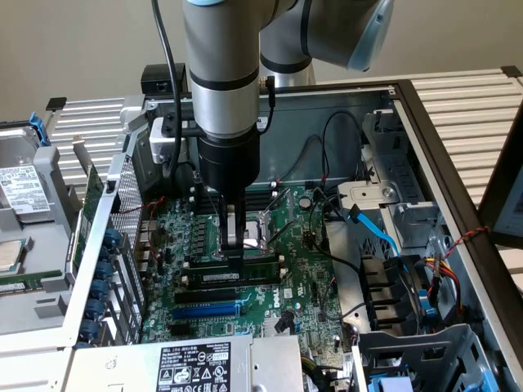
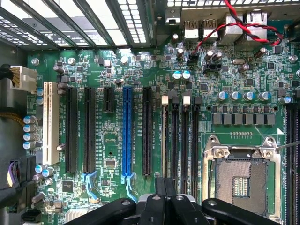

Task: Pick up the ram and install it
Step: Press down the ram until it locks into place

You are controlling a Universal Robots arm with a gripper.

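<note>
On the motherboard [image 1: 306, 282], ram [image 1: 255, 276] lies parallel to slots [image 1: 212, 295].

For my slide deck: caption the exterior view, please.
Shut gripper down at the ram, among the motherboard's black slots.

A pale slatted bench top [image 1: 466, 102] carries everything. An open computer case [image 1: 359, 102] lies on its side on the bench, its cavity facing up and taking most of the surface. Bare slats show behind the case and off its corner toward the exterior view's right. Just beside the case, toward the exterior view's left, rests a grey metal tray [image 1: 33, 269] holding a drive with a white label [image 1: 20, 184]. On the opposite side of the case stands a dark panel [image 1: 507, 188].
</note>
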